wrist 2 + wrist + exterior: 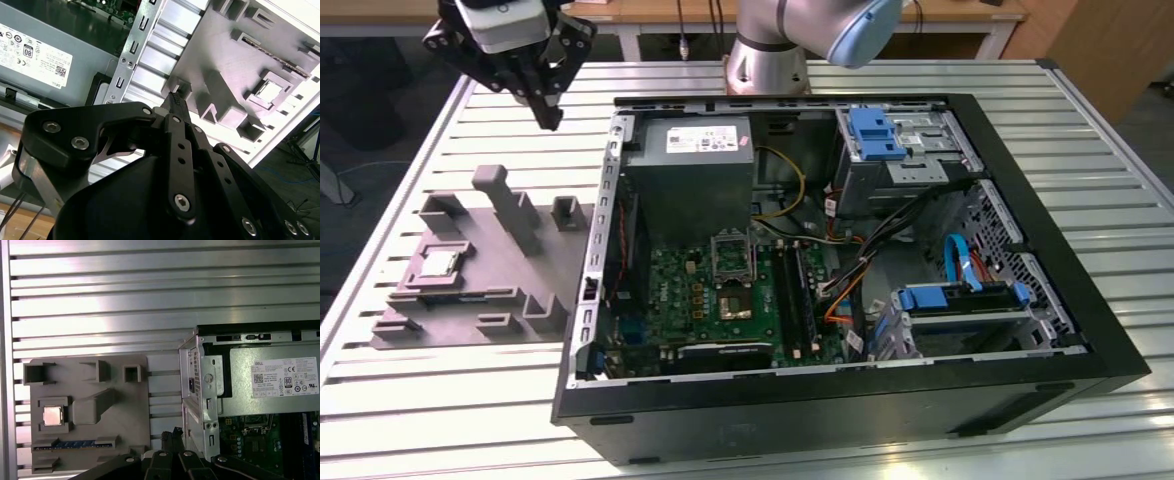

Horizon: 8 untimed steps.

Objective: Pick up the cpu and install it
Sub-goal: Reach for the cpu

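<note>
**Cpu in tray, gripper empty**

On the exterior view's left, the cpu (440,262) lies flat in a recess of the grey tray (467,305). The gripper (550,115) hangs high, well apart from it, fingers together, holding nothing. Right: open computer case (1094,340).

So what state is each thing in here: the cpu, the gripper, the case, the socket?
cpu: lying flat in its pocket on the grey holder, not gripped.
gripper: shut, empty, in the air clear of the cpu.
computer case: on its side, panel off, inside exposed.
socket frame: appears flipped open.
</note>
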Each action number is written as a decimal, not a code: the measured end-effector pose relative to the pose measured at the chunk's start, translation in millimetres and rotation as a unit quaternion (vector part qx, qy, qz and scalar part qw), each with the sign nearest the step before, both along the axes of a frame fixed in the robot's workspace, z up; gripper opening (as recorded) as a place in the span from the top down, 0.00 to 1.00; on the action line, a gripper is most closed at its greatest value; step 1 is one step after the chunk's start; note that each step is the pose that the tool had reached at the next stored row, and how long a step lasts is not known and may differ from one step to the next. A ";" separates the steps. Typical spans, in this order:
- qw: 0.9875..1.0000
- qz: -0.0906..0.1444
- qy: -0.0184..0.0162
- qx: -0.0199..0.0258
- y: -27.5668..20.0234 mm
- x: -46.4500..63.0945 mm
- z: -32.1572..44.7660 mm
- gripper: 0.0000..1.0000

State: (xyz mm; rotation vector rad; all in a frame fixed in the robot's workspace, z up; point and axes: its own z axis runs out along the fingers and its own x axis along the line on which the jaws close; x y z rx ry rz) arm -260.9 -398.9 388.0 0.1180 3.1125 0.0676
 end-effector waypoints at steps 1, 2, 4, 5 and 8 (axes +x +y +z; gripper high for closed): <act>1.000 0.000 0.000 0.000 0.0 -0.2 0.0 0.89; 1.000 0.000 0.000 0.000 0.0 -0.4 0.0 0.89; 1.000 0.000 0.000 0.000 0.0 -1.0 -0.1 0.89; 1.000 0.000 0.000 0.000 0.0 -1.2 -0.2 0.89; 1.000 0.000 0.000 0.000 0.0 -1.9 -0.2 0.89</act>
